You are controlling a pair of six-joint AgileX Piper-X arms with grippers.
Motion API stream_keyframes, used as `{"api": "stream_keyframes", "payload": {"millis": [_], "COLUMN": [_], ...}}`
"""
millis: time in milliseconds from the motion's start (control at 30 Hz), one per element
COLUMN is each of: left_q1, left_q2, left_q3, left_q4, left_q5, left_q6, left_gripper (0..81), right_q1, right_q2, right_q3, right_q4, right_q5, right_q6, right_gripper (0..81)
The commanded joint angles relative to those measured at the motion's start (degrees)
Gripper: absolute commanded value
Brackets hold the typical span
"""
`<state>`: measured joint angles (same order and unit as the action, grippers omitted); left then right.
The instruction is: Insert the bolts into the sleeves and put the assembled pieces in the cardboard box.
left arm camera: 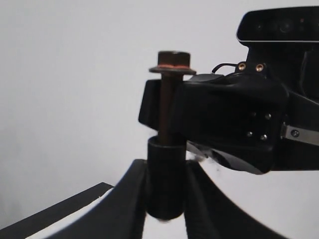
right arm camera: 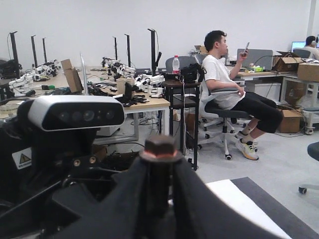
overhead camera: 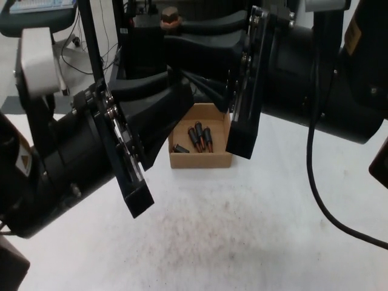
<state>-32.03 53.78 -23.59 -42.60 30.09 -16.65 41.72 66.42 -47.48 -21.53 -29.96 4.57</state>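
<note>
One bolt (left arm camera: 168,99) vertical, head up, shank in sleeve (left arm camera: 166,179).

Robot lab, arm-laden benches (right arm camera: 149,103)

Left claw (left arm camera: 164,196), right claw (right arm camera: 159,172): both clenched.

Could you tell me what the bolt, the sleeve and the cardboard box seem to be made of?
The bolt looks like metal, probably steel: a dark, dull shank and a flanged hex head with a coppery tint. The sleeve is matte black with no glint, so likely plastic or rubber; I cannot tell which. The cardboard box is plain brown cardboard with matte, uncoated walls.
</note>
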Motion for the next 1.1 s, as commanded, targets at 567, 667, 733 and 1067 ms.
{"api": "stream_keyframes", "payload": {"millis": [567,667,733,1067], "left_q1": [0.5,0.5,0.5,5.5], "left_q2": [-0.2,-0.2,-0.2,12.2], "left_q3": [-0.6,-0.6,-1.1,-20.7], "left_q4": [6.7,10.7,13.6,50.5], "left_q5": [-0.4,-0.4,-0.4,-6.4], "left_q6": [-0.3,-0.1,0.3,7.2], "left_gripper": [0.3,0.3,0.3,0.3], "right_q1": [-0.3,-0.4,-0.7,-3.7], "right_q2": [-0.2,-0.2,-0.2,-0.6], "right_q3": [-0.2,-0.2,-0.2,-0.2], "right_q4": [-7.6,-9.1,-8.1,3.4], "right_q5": [4.8,6.6,7.2,12.5], "right_q6": [3.7,4.9,4.9,4.4], "right_gripper": [46.8,40.7,24.7,0.8]}}
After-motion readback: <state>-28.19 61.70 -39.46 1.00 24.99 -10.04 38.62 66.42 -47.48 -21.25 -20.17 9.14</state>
